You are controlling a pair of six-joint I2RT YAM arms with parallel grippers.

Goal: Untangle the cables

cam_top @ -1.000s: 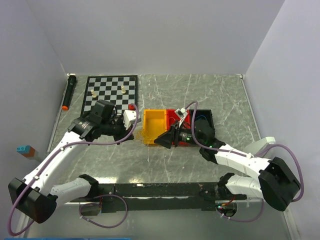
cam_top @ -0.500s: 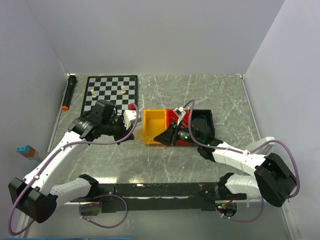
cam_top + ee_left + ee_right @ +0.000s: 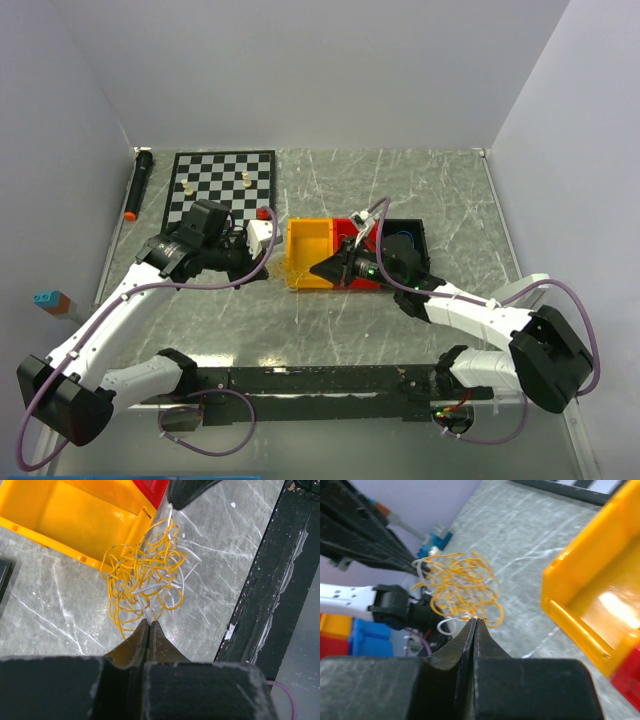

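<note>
Left gripper (image 3: 149, 626) stays put, tips pressed on 1 strand of the cables (image 3: 145, 575) off the bin's (image 3: 75, 515) near-left corner. Right gripper (image 3: 476, 622), likewise pinching, has edged over the bin; the tangle looks barely loosened.

Two matching robot arms. The left arm (image 3: 110, 310), at the lower left of the overhead view, has smooth white tube-like links joined by bulky, rounded black joints. The right arm (image 3: 480, 320), at the lower right, is built the same. A thick purple cord (image 3: 200, 285) loops loosely along each arm. Both bases sit on a black rail (image 3: 320, 382) along the bottom edge. The left gripper (image 3: 148, 624) fills the bottom of its wrist view, a matte black block narrowing to two dark, wedge-shaped fingers with fine tips. The right gripper (image 3: 475, 622) looks identical.
</note>
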